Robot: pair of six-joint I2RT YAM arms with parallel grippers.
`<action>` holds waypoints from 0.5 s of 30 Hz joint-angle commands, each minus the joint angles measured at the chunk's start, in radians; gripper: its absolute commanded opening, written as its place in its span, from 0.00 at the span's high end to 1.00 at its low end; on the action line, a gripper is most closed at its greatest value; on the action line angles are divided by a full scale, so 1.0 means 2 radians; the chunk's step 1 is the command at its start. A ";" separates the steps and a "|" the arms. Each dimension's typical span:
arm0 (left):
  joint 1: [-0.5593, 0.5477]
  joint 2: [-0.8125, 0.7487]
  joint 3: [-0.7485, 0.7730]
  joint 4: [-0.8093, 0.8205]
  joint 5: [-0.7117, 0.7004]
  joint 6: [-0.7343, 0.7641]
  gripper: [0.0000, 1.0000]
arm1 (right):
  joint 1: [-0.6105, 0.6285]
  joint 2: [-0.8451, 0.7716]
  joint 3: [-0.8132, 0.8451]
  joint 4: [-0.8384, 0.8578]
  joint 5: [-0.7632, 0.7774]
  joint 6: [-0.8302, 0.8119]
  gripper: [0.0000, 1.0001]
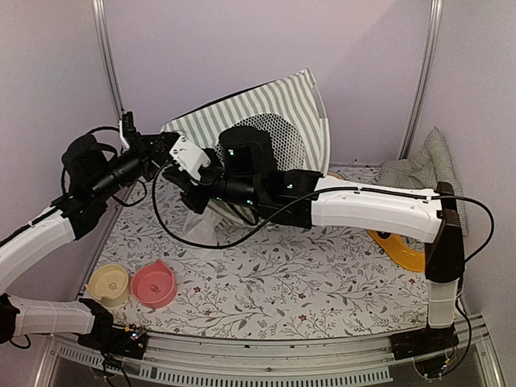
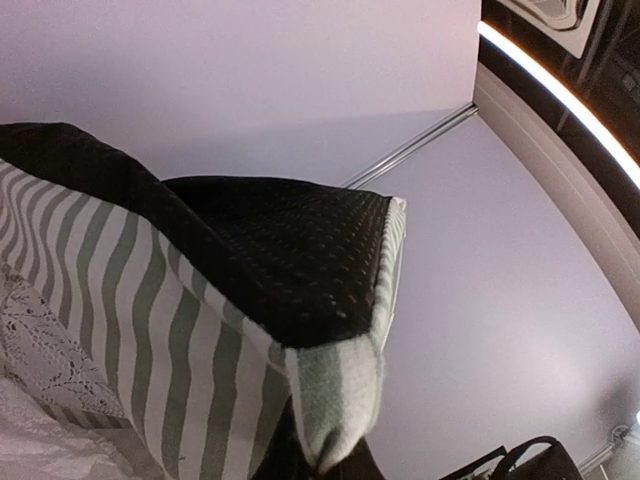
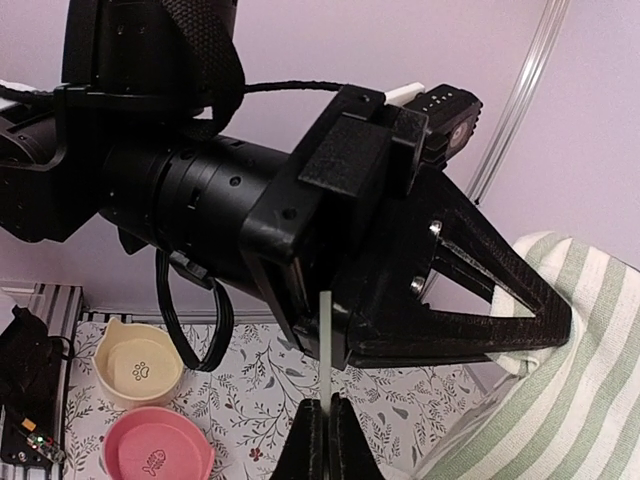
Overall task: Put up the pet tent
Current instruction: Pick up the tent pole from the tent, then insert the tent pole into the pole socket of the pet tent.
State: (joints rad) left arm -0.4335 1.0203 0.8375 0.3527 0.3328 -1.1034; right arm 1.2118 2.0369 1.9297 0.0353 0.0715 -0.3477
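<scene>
Tent point(image 1: 282, 105): we see it tipped up at the back of the tabletop point(image 1: 322, 282), its mesh window facing the arms.
Left tool point(image 3: 535, 340): clamped on a striped corner at the tent's left edge.
Right tool point(image 3: 322, 410): we see its fingers together on a thin white pole point(image 3: 326, 340), just beside the left tool.
Bowls: we find a yellow bowl point(image 1: 109, 284) and a pink bowl point(image 1: 153, 284) side by side, front left.
Cushion point(image 1: 423, 169): back right, apart from the tent.
</scene>
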 commanded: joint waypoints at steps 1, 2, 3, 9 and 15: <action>0.003 -0.016 0.024 0.012 0.008 0.014 1.00 | -0.015 -0.023 -0.028 -0.029 -0.006 0.032 1.00; 0.006 -0.017 0.024 0.011 0.009 0.014 1.00 | -0.016 -0.029 -0.040 -0.026 -0.006 0.033 1.00; 0.009 -0.017 0.026 0.009 0.013 0.015 1.00 | -0.019 -0.034 -0.050 -0.025 -0.003 0.038 1.00; 0.022 -0.013 0.046 -0.003 0.055 0.034 1.00 | -0.041 -0.054 -0.073 -0.029 -0.012 0.074 1.00; 0.027 -0.002 0.073 -0.054 0.109 0.080 1.00 | -0.052 -0.063 -0.061 -0.028 -0.037 0.102 1.00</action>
State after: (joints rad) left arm -0.3939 1.0237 0.9157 0.2539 0.4625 -1.0279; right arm 1.1423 1.9598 1.7966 0.0082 0.0002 -0.2054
